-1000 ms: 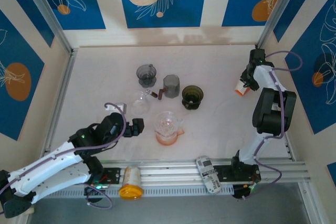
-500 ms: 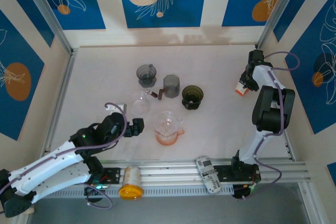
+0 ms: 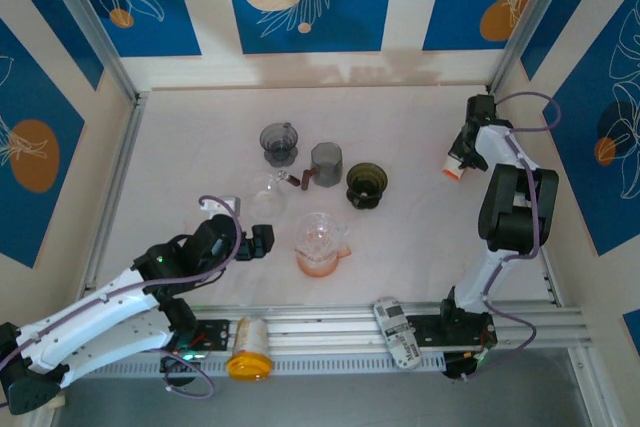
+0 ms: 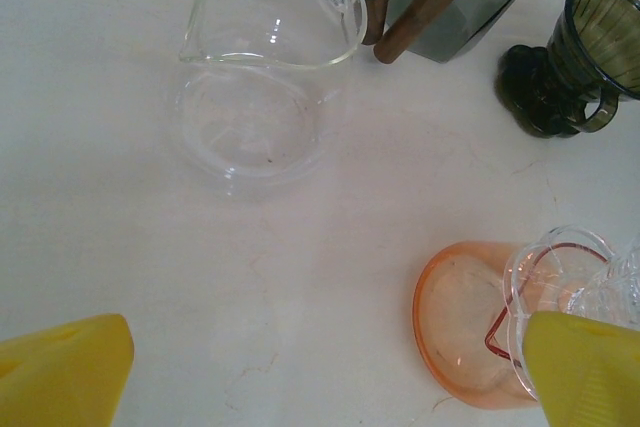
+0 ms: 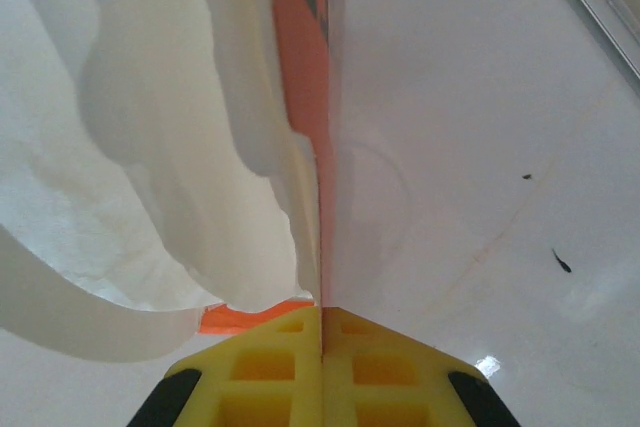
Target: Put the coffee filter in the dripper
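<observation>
Apparently edge-on, coffee filter [image 5: 150,127], extending from pincer [image 5: 322,319]

White crinkled paper coffee filter [image 5: 150,147], upright against a thin orange sleeve [image 5: 300,37], near the table's [image 3: 420,237] right edge. Clear cone-shaped plastic dripper [image 3: 320,238] upright on its orange base, mid-front edge.

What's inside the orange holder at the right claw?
White paper filters bulge from the orange holder, whose edge runs into the shut right claw. The holder's wall hides how many there are and how deep they sit.
</observation>
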Action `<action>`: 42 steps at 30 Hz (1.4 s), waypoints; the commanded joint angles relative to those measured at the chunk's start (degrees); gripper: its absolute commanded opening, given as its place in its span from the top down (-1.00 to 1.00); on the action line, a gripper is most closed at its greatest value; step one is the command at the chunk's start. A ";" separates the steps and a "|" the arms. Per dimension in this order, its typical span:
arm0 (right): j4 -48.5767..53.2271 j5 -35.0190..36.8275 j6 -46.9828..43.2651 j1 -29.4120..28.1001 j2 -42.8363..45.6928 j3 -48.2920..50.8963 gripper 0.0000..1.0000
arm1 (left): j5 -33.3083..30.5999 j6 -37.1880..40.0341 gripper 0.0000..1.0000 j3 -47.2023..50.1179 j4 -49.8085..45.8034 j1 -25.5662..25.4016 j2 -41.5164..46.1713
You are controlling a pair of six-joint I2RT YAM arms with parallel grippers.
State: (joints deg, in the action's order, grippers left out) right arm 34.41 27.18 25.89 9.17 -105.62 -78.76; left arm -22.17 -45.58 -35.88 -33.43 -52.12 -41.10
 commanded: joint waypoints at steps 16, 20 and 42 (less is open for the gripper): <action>-13.03 -14.40 -19.27 -10.65 5.29 5.50 1.00 | -0.95 -1.21 -1.00 0.22 -1.00 0.49 1.18; -13.35 -15.78 -22.65 -12.35 4.81 5.87 1.00 | -0.86 -1.65 -1.00 0.67 -1.11 0.52 1.80; -14.43 -12.21 -17.03 -13.17 4.97 9.24 0.63 | -0.01 -2.09 -1.00 0.74 -1.15 0.53 1.90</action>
State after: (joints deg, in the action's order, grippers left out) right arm 20.75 14.41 6.66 -3.79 -102.59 -71.11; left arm -22.13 -46.65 -35.16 -33.56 -52.07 -39.79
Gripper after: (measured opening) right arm 0.178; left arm 0.998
